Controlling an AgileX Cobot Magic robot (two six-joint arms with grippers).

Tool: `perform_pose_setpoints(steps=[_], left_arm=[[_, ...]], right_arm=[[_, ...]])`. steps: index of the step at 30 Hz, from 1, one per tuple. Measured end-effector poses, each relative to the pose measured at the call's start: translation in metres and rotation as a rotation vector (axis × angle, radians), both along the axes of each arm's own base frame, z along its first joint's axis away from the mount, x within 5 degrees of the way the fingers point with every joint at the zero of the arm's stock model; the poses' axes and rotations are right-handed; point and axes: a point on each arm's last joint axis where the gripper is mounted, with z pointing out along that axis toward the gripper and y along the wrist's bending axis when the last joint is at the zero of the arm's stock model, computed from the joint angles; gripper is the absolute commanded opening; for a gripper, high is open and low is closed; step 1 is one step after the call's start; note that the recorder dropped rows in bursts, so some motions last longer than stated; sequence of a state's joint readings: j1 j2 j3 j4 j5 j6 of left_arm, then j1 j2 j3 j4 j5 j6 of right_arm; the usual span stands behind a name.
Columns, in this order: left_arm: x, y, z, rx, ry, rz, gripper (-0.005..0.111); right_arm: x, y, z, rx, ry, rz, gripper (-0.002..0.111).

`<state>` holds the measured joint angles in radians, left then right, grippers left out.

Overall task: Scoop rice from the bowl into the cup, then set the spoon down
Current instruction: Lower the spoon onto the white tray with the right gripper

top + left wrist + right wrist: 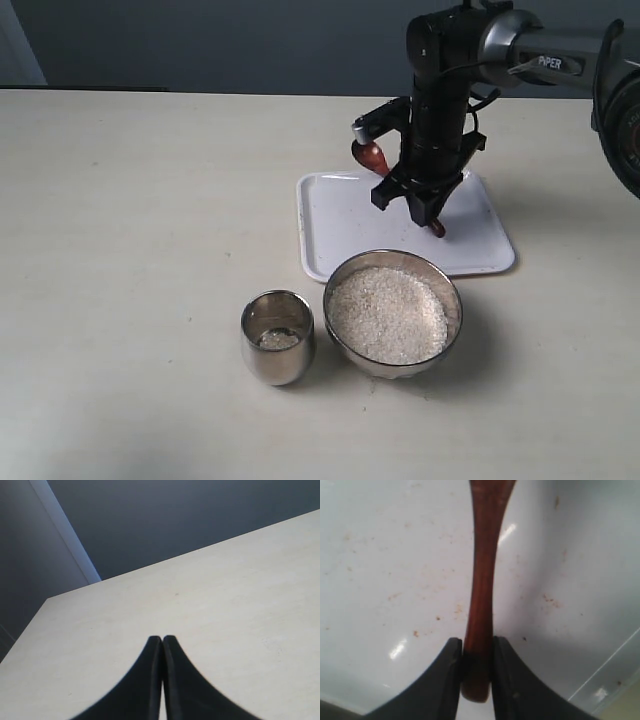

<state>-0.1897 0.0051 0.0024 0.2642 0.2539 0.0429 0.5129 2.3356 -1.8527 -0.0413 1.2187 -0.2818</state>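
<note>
The steel bowl sits near the table's front, full of white rice. Left of it stands the small steel cup with a little rice at its bottom. My right gripper hangs over the white tray, shut on the handle of the reddish-brown spoon. In the right wrist view the spoon's handle runs between the fingers, its end just past the gripper. My left gripper is shut with nothing in it, over bare table, out of the exterior view.
The white tray lies behind the bowl, under the right arm; its surface shows small brown specks. The pale table stretches to the left of the tray and cup.
</note>
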Motion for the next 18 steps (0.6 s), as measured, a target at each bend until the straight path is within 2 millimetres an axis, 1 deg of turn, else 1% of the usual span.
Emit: perform_pose_setpoints(steps=[18], left_arm=[[0.0000,0.0000,0.0000,0.000,0.000,0.000,0.001]], right_arm=[[-0.0010,0.0012,-0.0017,0.013,0.012,-0.007,-0.001]])
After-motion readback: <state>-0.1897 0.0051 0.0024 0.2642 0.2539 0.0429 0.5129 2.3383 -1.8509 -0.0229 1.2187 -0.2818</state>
